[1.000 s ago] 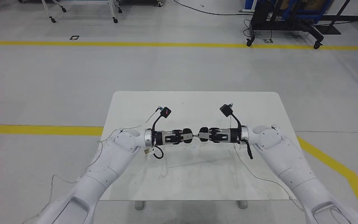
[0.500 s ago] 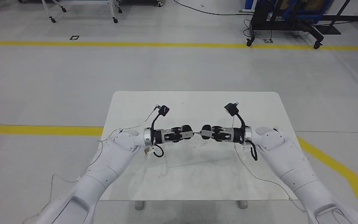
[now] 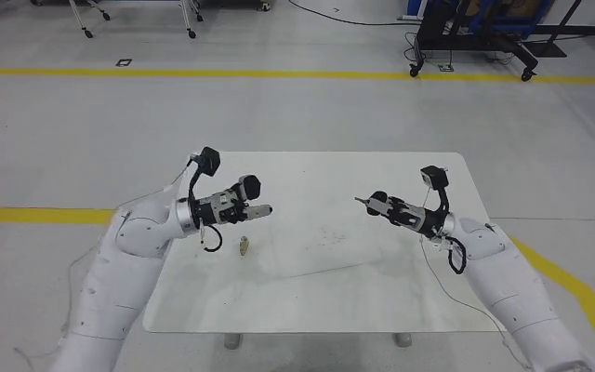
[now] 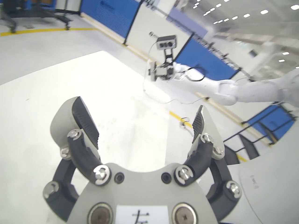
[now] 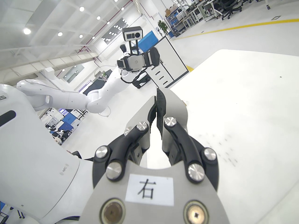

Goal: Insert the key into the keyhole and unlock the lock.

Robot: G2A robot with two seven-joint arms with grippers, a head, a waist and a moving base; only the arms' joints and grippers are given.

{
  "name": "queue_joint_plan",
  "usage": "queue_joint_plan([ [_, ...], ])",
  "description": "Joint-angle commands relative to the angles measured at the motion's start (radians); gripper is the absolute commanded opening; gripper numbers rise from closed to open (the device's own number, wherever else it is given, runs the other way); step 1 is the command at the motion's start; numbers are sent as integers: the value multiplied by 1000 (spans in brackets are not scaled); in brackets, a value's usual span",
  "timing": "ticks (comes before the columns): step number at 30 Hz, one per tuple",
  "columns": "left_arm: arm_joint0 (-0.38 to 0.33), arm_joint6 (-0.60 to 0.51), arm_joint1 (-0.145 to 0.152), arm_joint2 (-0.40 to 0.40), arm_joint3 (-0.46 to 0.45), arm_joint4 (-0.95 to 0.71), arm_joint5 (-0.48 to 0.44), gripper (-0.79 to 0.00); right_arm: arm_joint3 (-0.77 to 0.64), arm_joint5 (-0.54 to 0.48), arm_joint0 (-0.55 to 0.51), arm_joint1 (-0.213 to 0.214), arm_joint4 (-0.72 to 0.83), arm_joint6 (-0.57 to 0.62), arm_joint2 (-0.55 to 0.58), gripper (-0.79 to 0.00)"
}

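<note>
A small brass lock lies on the white table, just on the near side of my left gripper. That gripper hovers over the table's left part, and the left wrist view shows my left gripper open with nothing between its ribbed pads. My right gripper is over the table's right part, pointing left. It is shut, with the thin key sticking out of its tip. In the right wrist view my right gripper has its pads pressed together, and the left gripper shows far off.
The tabletop between the two grippers is bare, with only faint scuff marks. Yellow floor lines run past both sides of the table. Wheeled racks stand far behind it.
The two grippers were joined at the table's middle; they have now swung apart to left and right. The left gripper has opened, and the lock lies on the table.
</note>
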Motion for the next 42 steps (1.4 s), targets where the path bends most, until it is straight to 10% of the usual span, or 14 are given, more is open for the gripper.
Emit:
queue_joint_plan([
  [1, 106, -9, 13, -57, -160, 226, 104, 0, 0, 0, 0, 0, 0, 1, -1, -785],
  [7, 234, -31, 21, -19, -306, 626, 319, 0, 0, 0, 0, 0, 0, 1, -1, -785],
  [17, 182, -44, 1, 134, -201, 788, 509, -3, 0, 0, 0, 0, 0, 1, -1, -785],
  [22, 166, -50, -4, 163, -169, 823, 561, -129, 0, 0, 0, 0, 0, 1, -1, -785],
  [26, 166, -76, -6, 172, -151, 827, 584, -385, 0, 0, 0, 0, 0, 1, -1, -785],
  [42, 125, -85, -19, 213, -103, 824, 621, -477, 0, 0, 0, 0, 0, 1, -1, -785],
])
